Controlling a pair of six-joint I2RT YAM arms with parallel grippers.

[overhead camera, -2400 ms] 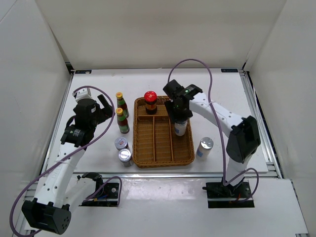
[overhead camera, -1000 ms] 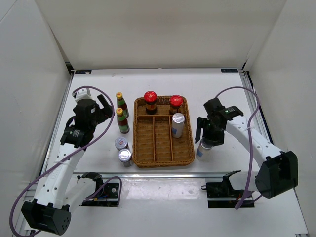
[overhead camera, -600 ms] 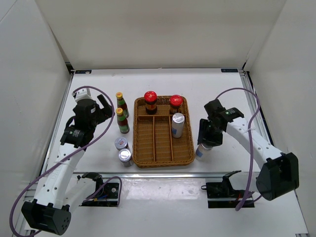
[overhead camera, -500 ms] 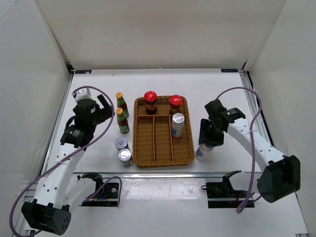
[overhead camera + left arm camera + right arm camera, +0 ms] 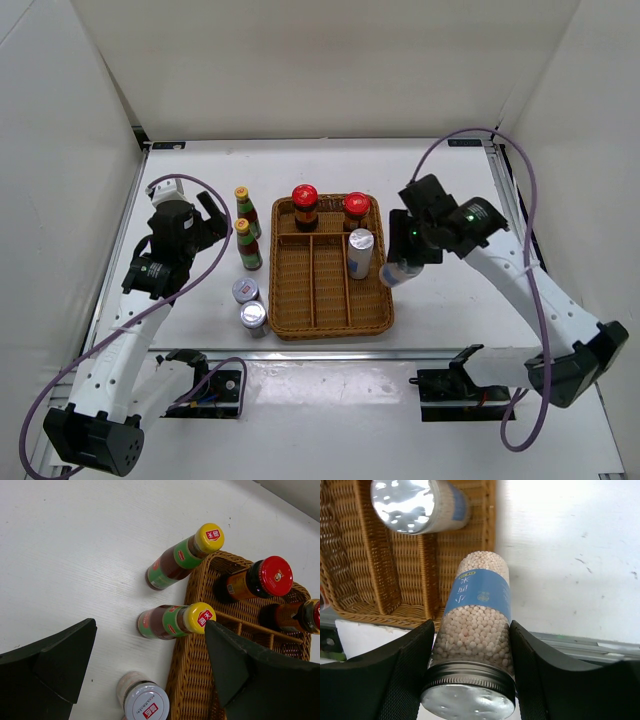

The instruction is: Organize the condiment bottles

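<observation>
My right gripper (image 5: 408, 256) is shut on a tall white silver-topped shaker (image 5: 476, 630) with a blue label and holds it above the right rim of the brown wicker tray (image 5: 370, 318). The shaker also shows in the top view (image 5: 395, 272). The other shaker (image 5: 360, 252) stands in the tray's right compartment. Two red-capped jars (image 5: 304, 207) (image 5: 355, 212) stand in the tray's back compartments. Two yellow-capped sauce bottles (image 5: 243, 208) (image 5: 247, 246) and two short silver-lidded jars (image 5: 245, 291) (image 5: 253, 318) stand left of the tray. My left gripper (image 5: 150, 677) is open and empty above them.
The tray's left and middle long compartments (image 5: 312, 285) hold nothing. White walls enclose the table on three sides. A metal rail (image 5: 400, 352) runs along the near edge.
My right gripper closed on the shaker that stood right of the tray, lifted it and carried it left to the tray's right rim. The left arm has not moved.
</observation>
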